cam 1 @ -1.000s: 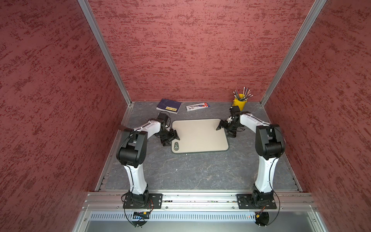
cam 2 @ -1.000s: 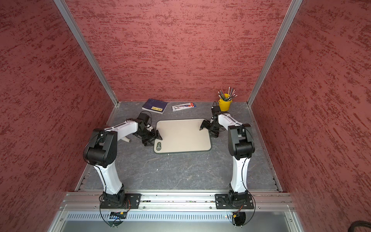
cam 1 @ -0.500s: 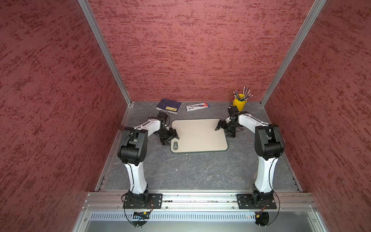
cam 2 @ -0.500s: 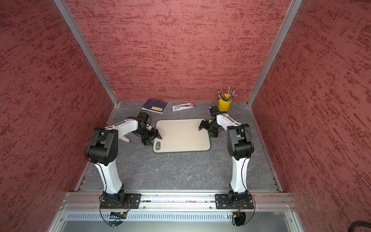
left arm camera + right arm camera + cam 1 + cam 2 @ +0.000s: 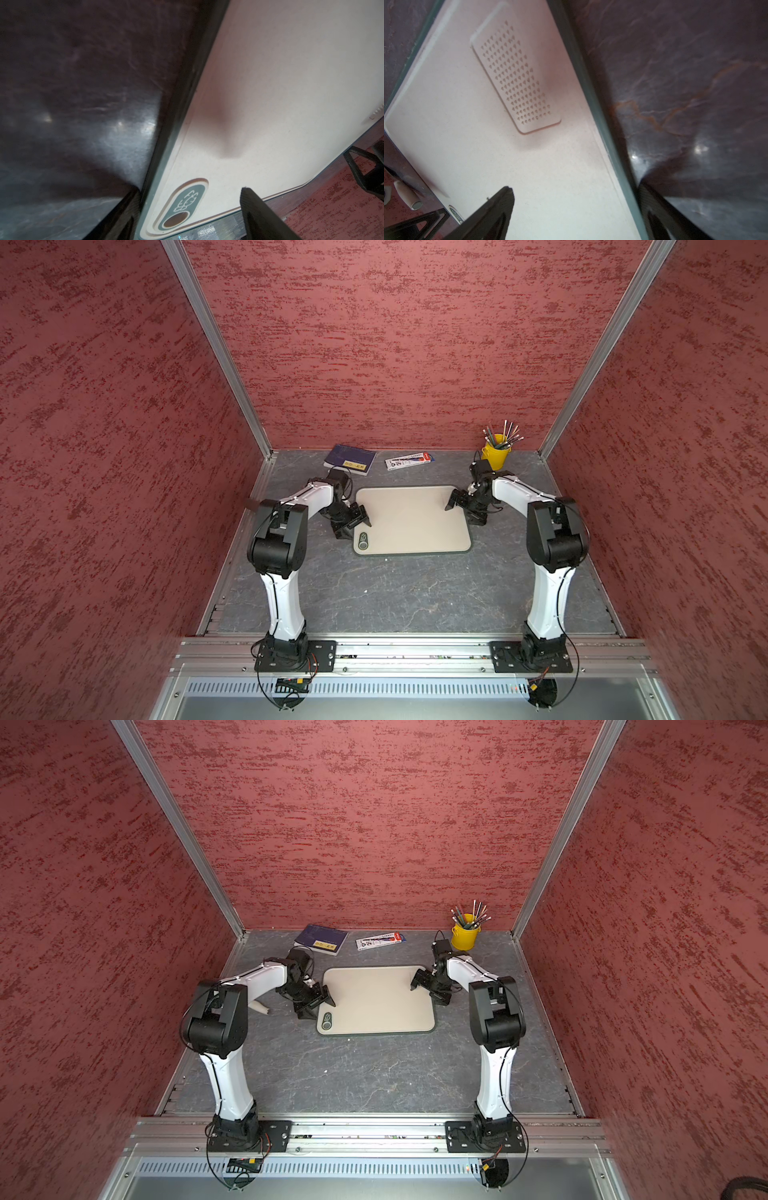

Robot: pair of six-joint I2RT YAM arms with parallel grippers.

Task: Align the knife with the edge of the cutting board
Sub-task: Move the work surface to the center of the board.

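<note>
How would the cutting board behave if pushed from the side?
It would probably slide rather than tip: the board lies flat and wide on a glossy table. It looks stiff, since its rimmed edges run straight. A push near one corner would likely swivel it.

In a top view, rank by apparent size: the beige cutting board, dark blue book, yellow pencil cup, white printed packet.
Largest: beige rounded cutting board
Then: dark blue book
Tied, too close to rank: yellow pencil cup, white printed packet
</note>
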